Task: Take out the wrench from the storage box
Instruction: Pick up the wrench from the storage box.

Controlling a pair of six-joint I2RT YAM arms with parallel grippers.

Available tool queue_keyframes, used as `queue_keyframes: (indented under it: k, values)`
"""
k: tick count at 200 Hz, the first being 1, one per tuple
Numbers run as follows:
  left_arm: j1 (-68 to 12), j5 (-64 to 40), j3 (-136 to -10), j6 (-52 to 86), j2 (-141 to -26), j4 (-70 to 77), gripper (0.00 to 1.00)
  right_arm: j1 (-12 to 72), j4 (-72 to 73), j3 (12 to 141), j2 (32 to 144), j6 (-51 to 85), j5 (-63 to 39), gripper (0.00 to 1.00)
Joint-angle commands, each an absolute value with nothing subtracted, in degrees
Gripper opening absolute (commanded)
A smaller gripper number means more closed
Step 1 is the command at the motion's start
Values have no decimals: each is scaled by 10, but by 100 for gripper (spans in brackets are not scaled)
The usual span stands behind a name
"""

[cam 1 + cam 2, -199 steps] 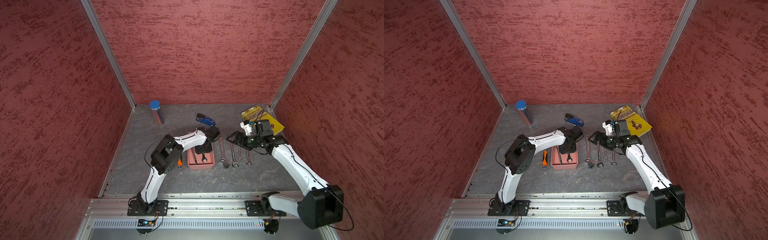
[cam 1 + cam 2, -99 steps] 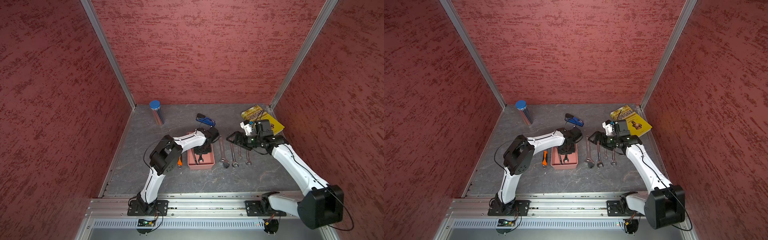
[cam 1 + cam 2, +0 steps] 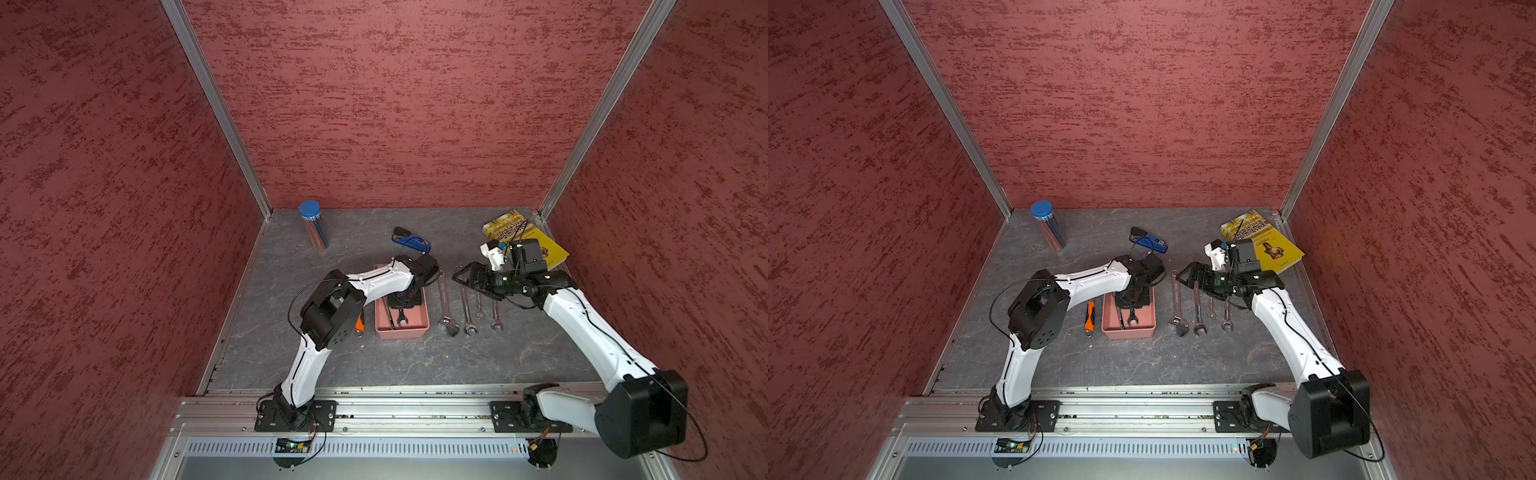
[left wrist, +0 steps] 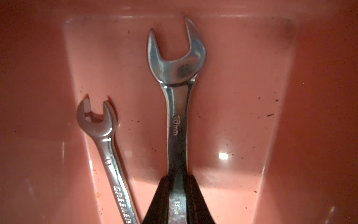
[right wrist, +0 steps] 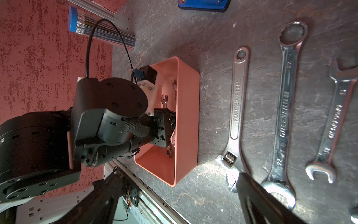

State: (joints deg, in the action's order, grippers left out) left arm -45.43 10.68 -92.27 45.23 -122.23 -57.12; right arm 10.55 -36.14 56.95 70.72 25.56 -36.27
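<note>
The salmon-pink storage box (image 3: 401,334) (image 3: 1128,332) sits mid-table. My left gripper (image 3: 402,305) (image 4: 177,178) reaches down into it and is shut on the shank of the larger silver open-end wrench (image 4: 177,108), whose open head (image 3: 1133,321) points toward the box's near end. A smaller wrench (image 4: 108,155) lies beside it on the box floor (image 4: 242,97), untouched. My right gripper (image 3: 467,278) (image 5: 180,194) hovers open over the table to the right of the box, holding nothing.
Right of the box lie an adjustable wrench (image 5: 237,108), a long combination wrench (image 5: 286,108) and smaller wrenches. An orange-handled tool (image 3: 1089,316) lies left of the box. A blue-capped tube (image 3: 314,226), a blue tool (image 3: 410,241) and a yellow book (image 3: 525,241) sit at the back.
My left gripper has closed its jaws on the larger wrench's shank inside the box. The right arm has stayed where it was.
</note>
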Motion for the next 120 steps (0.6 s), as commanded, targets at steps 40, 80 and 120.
queue_keyframes:
  k: [40, 80, 120]
  values:
    - [-457, 131, -932, 459, -1180, -623, 3, 99, -348, 578, 700, 258, -370, 98]
    - [-458, 135, -943, 456, -1162, -630, 3, 98, -347, 581, 702, 257, -370, 98]
    - [-459, 144, -959, 453, -1152, -648, 3, 98, -350, 584, 703, 255, -370, 98]
